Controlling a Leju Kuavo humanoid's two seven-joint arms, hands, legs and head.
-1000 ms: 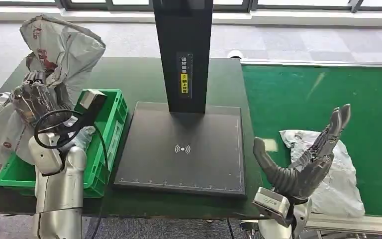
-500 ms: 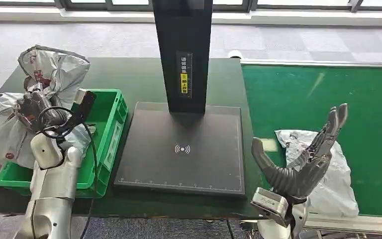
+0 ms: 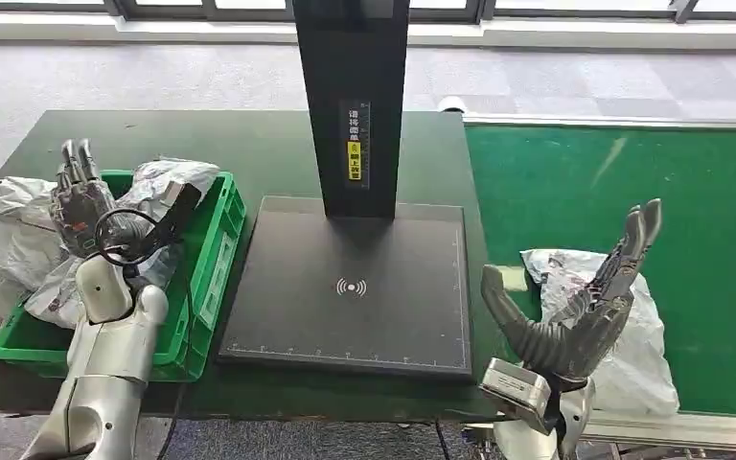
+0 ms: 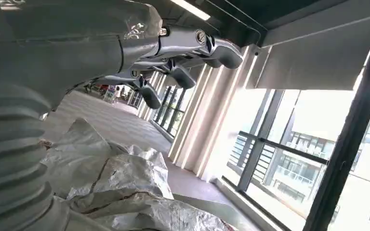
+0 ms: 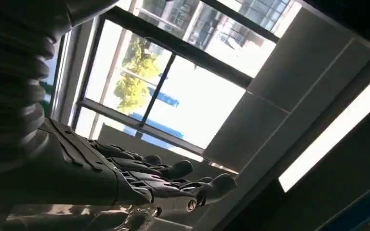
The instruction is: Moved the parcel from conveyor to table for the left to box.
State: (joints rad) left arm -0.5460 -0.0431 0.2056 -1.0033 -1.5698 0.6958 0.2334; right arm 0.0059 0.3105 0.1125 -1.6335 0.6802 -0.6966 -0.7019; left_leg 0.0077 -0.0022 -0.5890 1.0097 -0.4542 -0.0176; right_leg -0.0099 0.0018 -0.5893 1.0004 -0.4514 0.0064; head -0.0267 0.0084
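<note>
Left hand (image 3: 80,201) over green bin (image 3: 213,251), fingers (image 4: 183,77) spread, holding nothing. Right hand (image 3: 575,307) raised palm-in, fingers (image 3: 632,249) wide apart, empty. Grey parcel (image 3: 632,326) flat on green conveyor (image 3: 623,182) just behind right hand, long axis running near-to-far.

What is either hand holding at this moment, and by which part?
Nothing. The left hand is open above the green crate; the right hand is open beside the parcel on the conveyor.
</note>
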